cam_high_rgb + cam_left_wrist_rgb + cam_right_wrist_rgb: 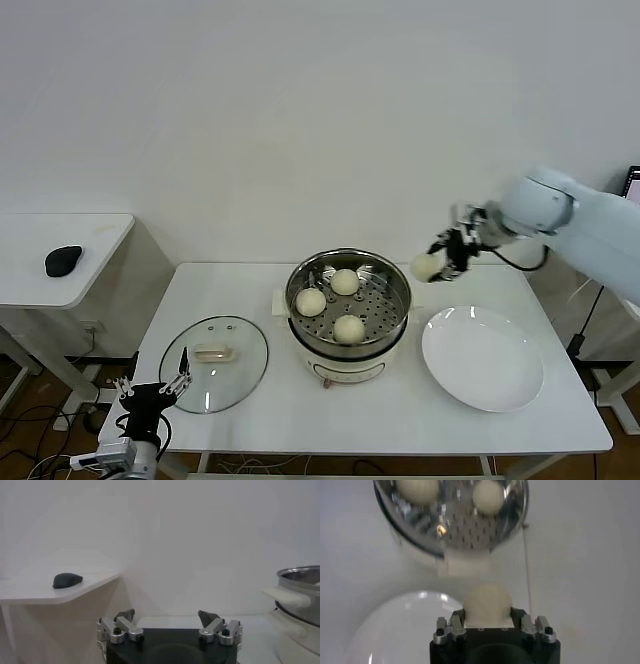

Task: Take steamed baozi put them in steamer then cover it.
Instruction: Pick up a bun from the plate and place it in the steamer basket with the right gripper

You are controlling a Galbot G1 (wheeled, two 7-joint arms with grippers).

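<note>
**Carrying the fourth baozi toward the steamer**

Looking through the head view, I count three steamed baozi (336,301) already sitting on the perforated floor of the steamer (300,282), which stands mid-table on its white pot base. The fourth baozi (427,266) is in the air, clamped in my right gripper (443,256), just off the steamer's right rim and above the table behind the white plate (483,358), which now holds nothing. The right arm reaches in from the right, wrist bent toward the pot. The glass cover (214,363) lies flat on the table left of the steamer, handle up. By my reckoning one placement and the covering remain.

In the left wrist view, my left gripper (170,617) hangs low near the table's front left corner, jaws spread and holding nothing. The steamer's rim (300,575) shows off to one side, and a black mouse (67,580) rests on the side table.

In the right wrist view, the fingers (452,621) pinch the bun (487,602) from both sides. Two baozi (489,495) show in the steel basket (460,530) beyond, and the plate's edge (395,615) lies beneath.
</note>
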